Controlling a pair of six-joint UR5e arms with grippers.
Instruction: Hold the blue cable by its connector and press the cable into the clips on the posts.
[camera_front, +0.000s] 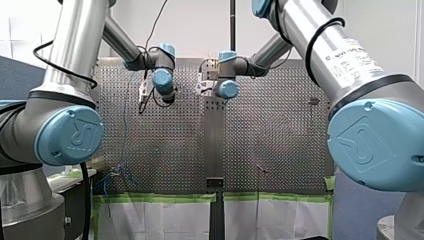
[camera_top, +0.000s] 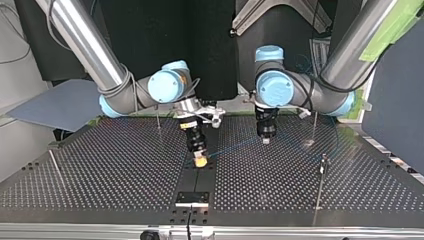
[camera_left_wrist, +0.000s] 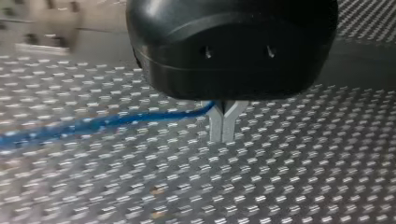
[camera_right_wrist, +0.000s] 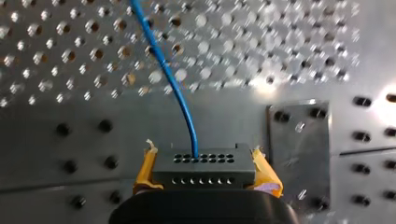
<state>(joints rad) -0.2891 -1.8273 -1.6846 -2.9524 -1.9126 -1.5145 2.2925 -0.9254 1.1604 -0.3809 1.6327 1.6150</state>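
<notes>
A black connector with rows of small holes sits between the yellow pads of my right gripper, which is shut on it. The blue cable leaves the connector's face and curves away over the perforated table. In the top view my right gripper hangs low over the centre strip, and the cable runs from it to my left gripper. My left gripper has its metal fingertips pressed together. The cable enters the fork just above those tips.
Thin posts stand on the table: one with a clip at the top view's right, another behind it, one at the back left, and one leaning at the far left. A black plate sits at the near edge.
</notes>
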